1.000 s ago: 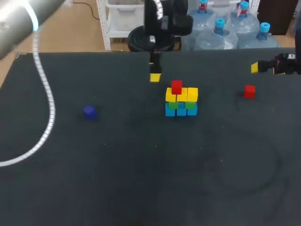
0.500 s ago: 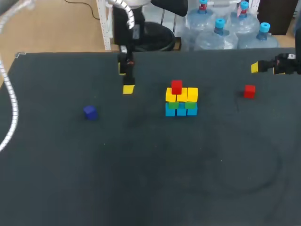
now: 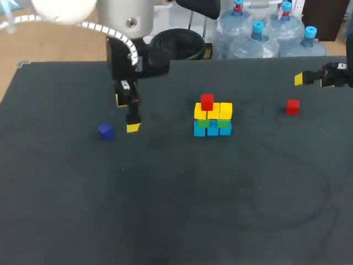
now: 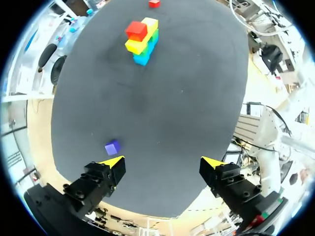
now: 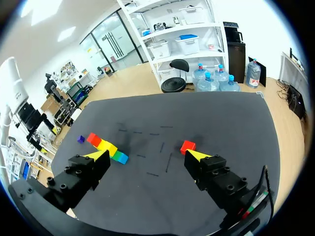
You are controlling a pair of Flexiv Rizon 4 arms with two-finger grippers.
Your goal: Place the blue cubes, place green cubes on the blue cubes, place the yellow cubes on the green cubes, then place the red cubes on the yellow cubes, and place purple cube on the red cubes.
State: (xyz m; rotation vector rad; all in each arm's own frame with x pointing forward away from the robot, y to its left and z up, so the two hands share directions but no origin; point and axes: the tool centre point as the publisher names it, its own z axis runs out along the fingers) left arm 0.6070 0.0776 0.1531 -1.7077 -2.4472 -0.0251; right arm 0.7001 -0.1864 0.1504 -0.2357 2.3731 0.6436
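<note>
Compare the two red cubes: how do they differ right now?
The stacked red cube sits on the yellow cubes; the loose red cube rests on the black table. The stacked red cube is at mid-table, the loose red cube apart, to its right in the head view. The stacked one is placed, the loose one not yet. Both look alike in colour and shape; neither is held.

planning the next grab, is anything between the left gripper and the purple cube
Nothing visible does. The purple cube lies alone on the table, just ahead of one finger of the open left gripper. The cube stack stands far off, not between them.
</note>
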